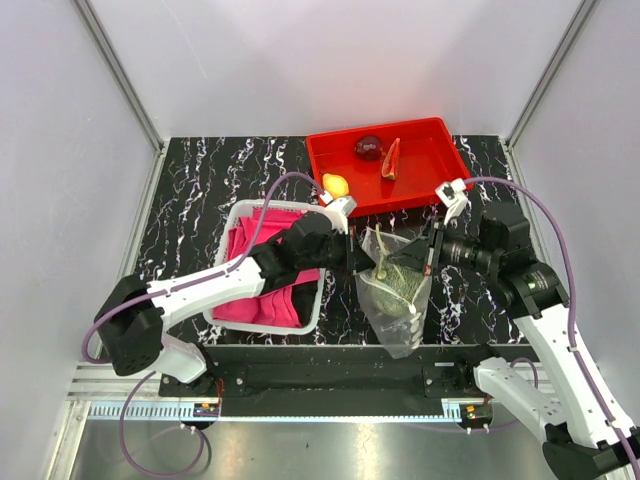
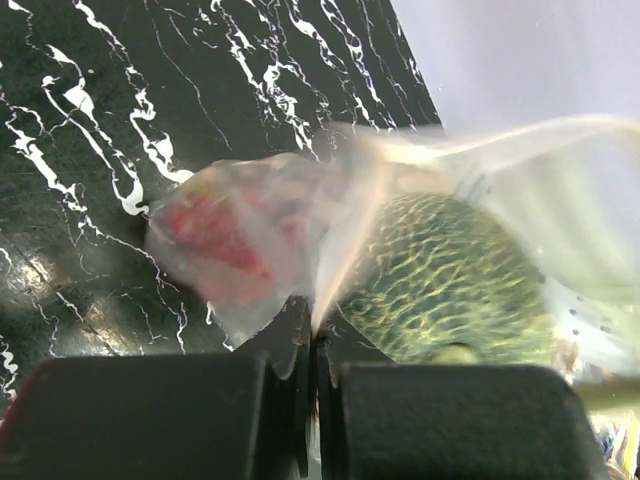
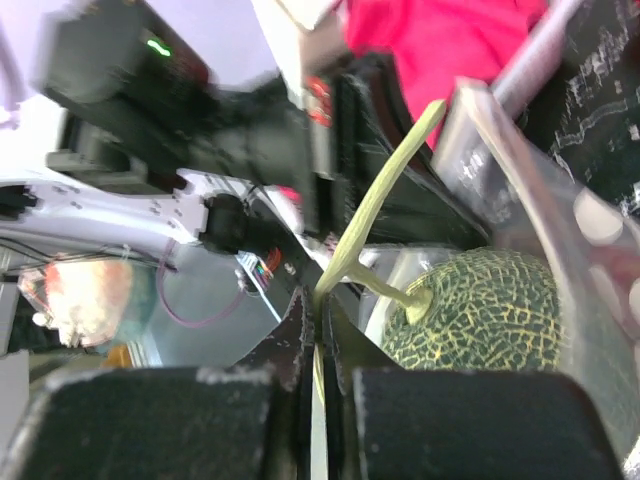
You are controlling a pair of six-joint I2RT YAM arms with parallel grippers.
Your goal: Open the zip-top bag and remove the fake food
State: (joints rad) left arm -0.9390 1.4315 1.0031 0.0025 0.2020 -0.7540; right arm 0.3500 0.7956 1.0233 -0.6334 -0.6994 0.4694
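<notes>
A clear, crinkly zip-top bag (image 1: 398,305) is held up between two robot arms over the near middle of a black, white-veined marble-look table (image 1: 200,180). The plastic is see-through, with pale round dots, and it creases and catches the light. Inside sits a green netted melon (image 1: 398,284) with a long, pale green stem that points up toward the bag's top.

The left fingers (image 1: 358,258) are closed, pinching the bag's upper edge from the left. The right fingers (image 1: 425,256) are closed too, pinching the melon's stem from the right.

Behind the bag, a red tray (image 1: 425,185) holds a yellow lemon (image 1: 336,185), a red watermelon slice (image 1: 391,158) and a dark red round fruit (image 1: 368,148). To the bag's left, under the left arm, is a white basket (image 1: 232,222) of pink cloth (image 1: 262,295).
</notes>
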